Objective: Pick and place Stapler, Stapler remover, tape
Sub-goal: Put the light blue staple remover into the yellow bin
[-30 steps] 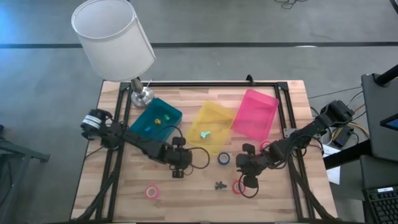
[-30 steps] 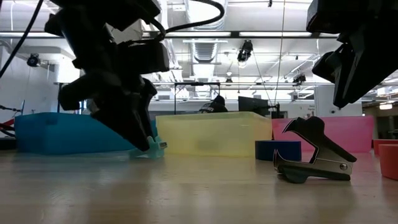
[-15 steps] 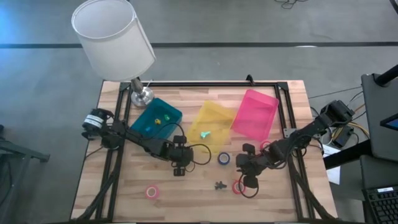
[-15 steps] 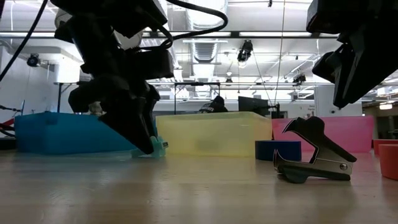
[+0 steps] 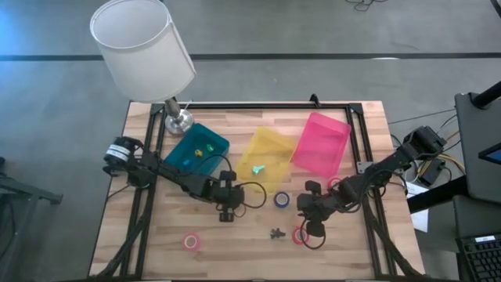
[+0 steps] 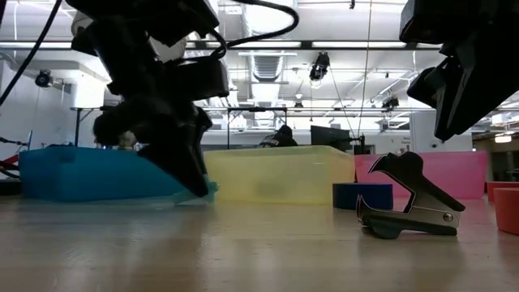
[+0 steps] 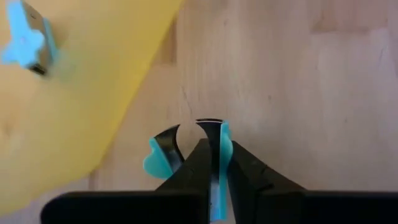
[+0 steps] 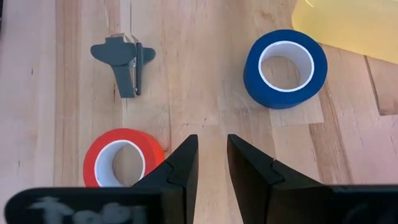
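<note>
Three translucent bins sit in a row toward the back of the wooden bench [image 5: 156,235]: a teal bin [image 5: 196,149] nearest the lamp [image 5: 145,51] at the back-left corner, a yellow bin [image 5: 264,160] in the middle and a pink bin [image 5: 321,143] toward the back-right. The teal bin holds small yellow and green items [image 5: 207,148], too small to identify; the yellow bin holds a light-blue staple remover [image 5: 257,168], seen through its wall in the left wrist view; nothing can be made out inside the pink bin. Just in front of the yellow bin, the left gripper [image 5: 226,211] is down on the bench with its jaws pinched on a second light-blue staple remover [image 7: 158,158], one blue wing squeezed between the fingers. The right gripper [image 5: 315,228] hangs near the front-right of the bench, its jaws a narrow gap apart and holding nothing. A dark grey staple remover [image 5: 276,233] lies near the front edge with the red tape roll [image 5: 300,235] just beside it; the blue tape roll [image 5: 281,200] rests close to the yellow bin's front corner, and the pink tape roll [image 5: 192,241] lies apart toward the front-left.
</note>
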Available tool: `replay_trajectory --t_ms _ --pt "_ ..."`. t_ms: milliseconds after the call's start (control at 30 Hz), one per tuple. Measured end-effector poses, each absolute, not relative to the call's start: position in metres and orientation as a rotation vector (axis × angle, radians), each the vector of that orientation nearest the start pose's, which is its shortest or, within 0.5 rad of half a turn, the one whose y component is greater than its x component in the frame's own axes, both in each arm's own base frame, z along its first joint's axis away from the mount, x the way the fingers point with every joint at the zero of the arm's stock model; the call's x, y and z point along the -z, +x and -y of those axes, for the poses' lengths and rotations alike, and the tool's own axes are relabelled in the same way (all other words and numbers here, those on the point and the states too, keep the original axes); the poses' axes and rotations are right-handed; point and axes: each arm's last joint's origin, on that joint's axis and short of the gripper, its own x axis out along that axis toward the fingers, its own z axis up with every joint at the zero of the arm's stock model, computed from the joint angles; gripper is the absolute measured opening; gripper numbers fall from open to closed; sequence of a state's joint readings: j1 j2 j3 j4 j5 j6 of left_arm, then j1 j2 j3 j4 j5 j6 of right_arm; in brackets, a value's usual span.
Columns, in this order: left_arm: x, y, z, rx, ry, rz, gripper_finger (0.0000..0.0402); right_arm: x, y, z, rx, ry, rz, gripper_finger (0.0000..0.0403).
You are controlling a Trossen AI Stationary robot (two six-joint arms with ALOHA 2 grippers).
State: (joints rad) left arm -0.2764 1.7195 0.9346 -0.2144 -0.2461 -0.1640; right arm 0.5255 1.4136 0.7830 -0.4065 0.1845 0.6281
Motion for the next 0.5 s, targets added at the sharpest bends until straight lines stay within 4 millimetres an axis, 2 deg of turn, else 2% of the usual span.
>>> replay_trajectory --t_ms 167,333,400,500 --pt "-0.178 0.332 0.087 -0.037 0.115 -0.873 0.0033 -0.185 0.228 -0.126 0.007 0.211 -1.020 0.0079" --pt "-0.217 0.353 0.091 0.012 0.241 -0.752 0.0038 -0.185 0.228 -0.126 0.007 0.211 -1.020 0.0079" --pt "-0.233 0.361 0.086 -0.006 0.290 -0.710 0.0036 -0.185 0.228 -0.126 0.007 0.210 -1.021 0.0079" --pt "-0.249 0.371 0.068 -0.081 0.298 -0.673 0.0038 -0.185 0.228 -0.126 0.007 0.210 -1.020 0.0079"
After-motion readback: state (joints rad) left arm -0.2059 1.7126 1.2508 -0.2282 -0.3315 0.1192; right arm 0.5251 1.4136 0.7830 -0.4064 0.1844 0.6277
